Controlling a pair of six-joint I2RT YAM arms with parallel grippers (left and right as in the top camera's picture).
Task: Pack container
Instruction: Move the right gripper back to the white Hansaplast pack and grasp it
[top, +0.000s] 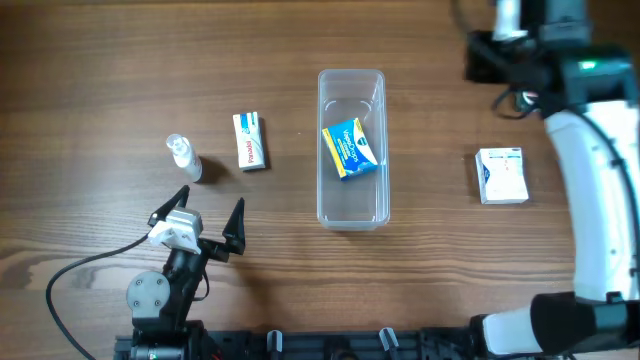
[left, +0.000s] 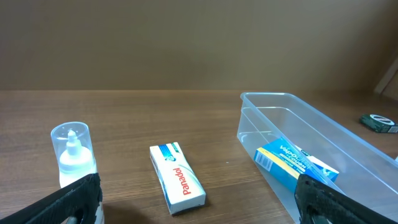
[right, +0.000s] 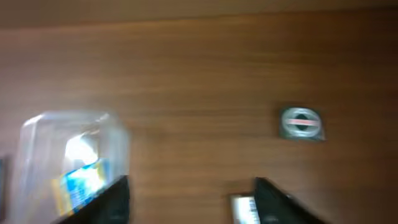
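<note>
The clear container (top: 351, 212) stands upright mid-table with a blue and yellow box (top: 350, 148) lying inside; both show in the left wrist view, container (left: 252, 118) and box (left: 292, 163). A white Panadol box (top: 251, 141) lies left of the container, also in the left wrist view (left: 177, 177). Another white box (top: 502, 175) lies to the right. My left gripper (top: 211, 200) is open and empty, just short of the Panadol box. My right gripper (right: 193, 202) is open and empty, high at the back right (top: 492, 58); its view is blurred.
A small clear bottle (top: 184, 158) stands left of the Panadol box, close to my left finger (left: 73, 155). A small round dark object (right: 301, 122) lies on the table beyond the container (left: 378, 122). A black cable trails at the front left.
</note>
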